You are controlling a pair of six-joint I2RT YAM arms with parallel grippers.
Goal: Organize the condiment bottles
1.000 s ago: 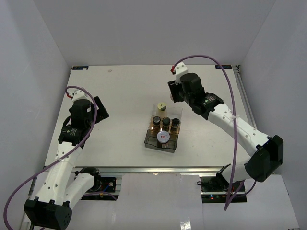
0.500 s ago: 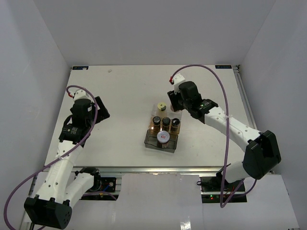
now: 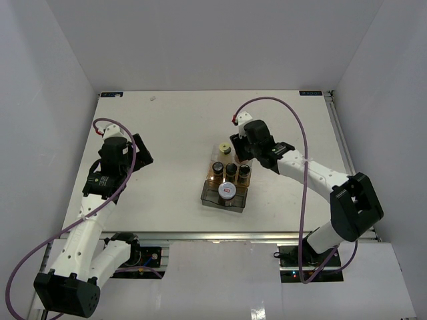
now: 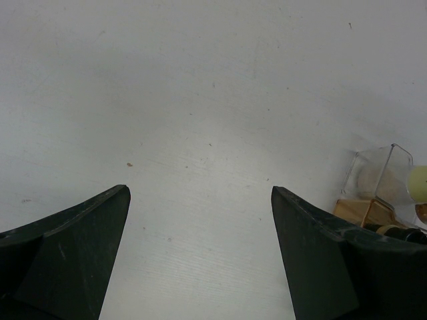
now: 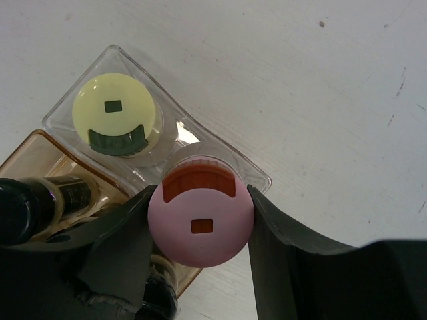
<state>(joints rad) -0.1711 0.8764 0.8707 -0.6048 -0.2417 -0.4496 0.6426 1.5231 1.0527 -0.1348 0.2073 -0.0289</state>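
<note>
My right gripper (image 5: 200, 223) is shut on a pink-capped condiment bottle (image 5: 201, 220), held over the far right corner of the clear bin (image 5: 260, 179). A yellow-green-capped bottle (image 5: 117, 117) stands in the bin's far left corner. In the top view the bin (image 3: 208, 197) also holds black-capped bottles (image 3: 231, 169) with brown contents and a white, red-labelled cap (image 3: 227, 190) at the near end. The right gripper (image 3: 238, 148) hangs over the bin's far end, hiding the pink bottle there. My left gripper (image 3: 141, 155) is open over bare table, well left of the bin.
The white table (image 3: 173, 127) is walled in by white panels on the left, back and right. A metal rail (image 3: 200, 237) runs along the near edge. In the left wrist view the bin's corner (image 4: 387, 177) shows at the right edge.
The right arm has swung in and down toward the bin's far end, carrying the pink-capped bottle. The left arm has barely moved.
</note>
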